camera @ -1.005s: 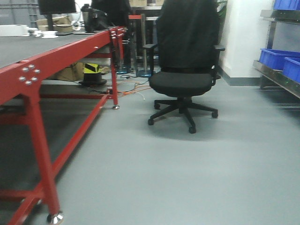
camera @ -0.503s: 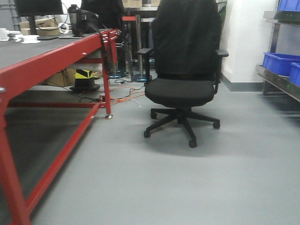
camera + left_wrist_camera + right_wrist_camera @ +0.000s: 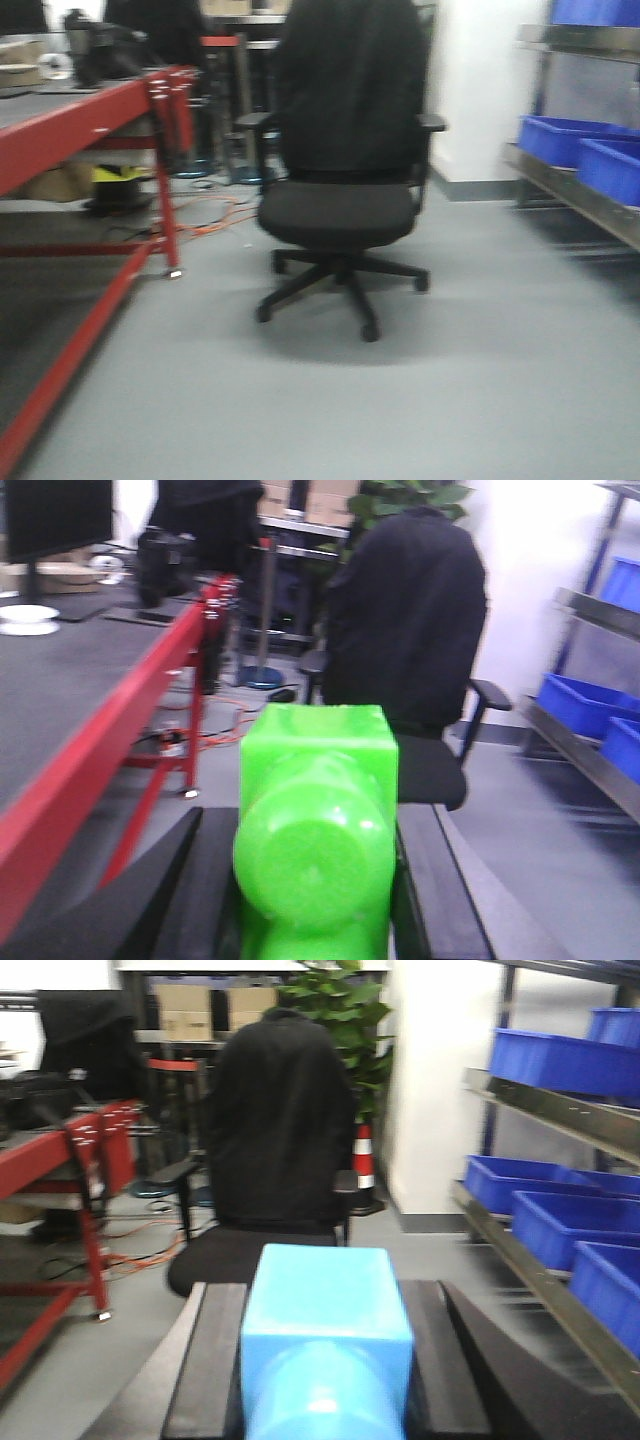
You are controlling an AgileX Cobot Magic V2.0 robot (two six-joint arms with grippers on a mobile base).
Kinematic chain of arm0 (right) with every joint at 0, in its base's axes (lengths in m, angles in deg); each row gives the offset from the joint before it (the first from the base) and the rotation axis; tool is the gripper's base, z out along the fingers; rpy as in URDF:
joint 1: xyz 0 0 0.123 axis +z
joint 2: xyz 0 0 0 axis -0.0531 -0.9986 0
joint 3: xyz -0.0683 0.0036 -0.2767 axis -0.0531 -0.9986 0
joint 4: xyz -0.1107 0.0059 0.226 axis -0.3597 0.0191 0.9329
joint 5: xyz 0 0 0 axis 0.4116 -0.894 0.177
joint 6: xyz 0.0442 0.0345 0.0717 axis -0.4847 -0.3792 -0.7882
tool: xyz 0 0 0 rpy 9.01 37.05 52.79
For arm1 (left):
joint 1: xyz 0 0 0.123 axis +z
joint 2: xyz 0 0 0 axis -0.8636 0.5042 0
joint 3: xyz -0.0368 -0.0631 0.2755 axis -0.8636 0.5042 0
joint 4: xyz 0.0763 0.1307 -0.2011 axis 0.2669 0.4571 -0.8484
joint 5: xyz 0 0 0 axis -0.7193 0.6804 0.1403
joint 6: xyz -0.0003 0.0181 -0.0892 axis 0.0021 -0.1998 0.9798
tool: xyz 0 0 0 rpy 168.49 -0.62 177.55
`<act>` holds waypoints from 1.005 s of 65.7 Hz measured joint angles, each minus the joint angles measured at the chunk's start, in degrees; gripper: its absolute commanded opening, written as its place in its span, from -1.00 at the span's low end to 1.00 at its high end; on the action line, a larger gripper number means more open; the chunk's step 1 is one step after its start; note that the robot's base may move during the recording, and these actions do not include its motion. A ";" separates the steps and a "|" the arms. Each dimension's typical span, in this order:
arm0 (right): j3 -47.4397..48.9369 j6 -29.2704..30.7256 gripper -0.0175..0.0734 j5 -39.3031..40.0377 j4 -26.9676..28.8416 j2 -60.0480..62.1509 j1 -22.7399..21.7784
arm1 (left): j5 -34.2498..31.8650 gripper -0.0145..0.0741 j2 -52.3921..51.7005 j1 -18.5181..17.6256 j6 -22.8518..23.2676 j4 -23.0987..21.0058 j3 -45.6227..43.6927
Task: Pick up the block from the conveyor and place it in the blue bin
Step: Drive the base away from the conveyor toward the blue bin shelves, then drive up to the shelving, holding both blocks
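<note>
Front view, frame blurred. The grey-belted conveyor on its glossy red metal frame point(image 3: 70, 128) runs along the left edge. A black fabric office chair point(image 3: 340, 190) stands at centre. Blue plastic bins point(image 3: 565, 140) sit on a steel shelf point(image 3: 580, 200) at right. Risk: the chair stands between conveyor and shelf, so a drive toward the bins could clip it.

Left wrist view. The left gripper point(image 3: 318, 890) is clamped on a bright green plastic block point(image 3: 315, 780), off the belt.

Right wrist view. The right gripper point(image 3: 325, 1385) grips a light blue plastic block point(image 3: 325, 1305), with the bins well apart at right. Risk: a jolt loosens a grip, or an early release drops a block on the floor.
</note>
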 measured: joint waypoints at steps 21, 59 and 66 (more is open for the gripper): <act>0.00 0.00 -0.98 0.00 0.00 0.00 0.00 | 0.00 -0.92 0.00 0.00 0.00 0.00 0.00; 0.00 0.00 -0.98 0.00 0.00 0.00 0.00 | 0.00 -0.92 0.00 0.00 0.00 0.00 0.13; 0.00 0.00 -0.98 0.00 0.00 0.00 0.00 | 0.00 -0.92 0.00 0.00 0.00 0.00 0.13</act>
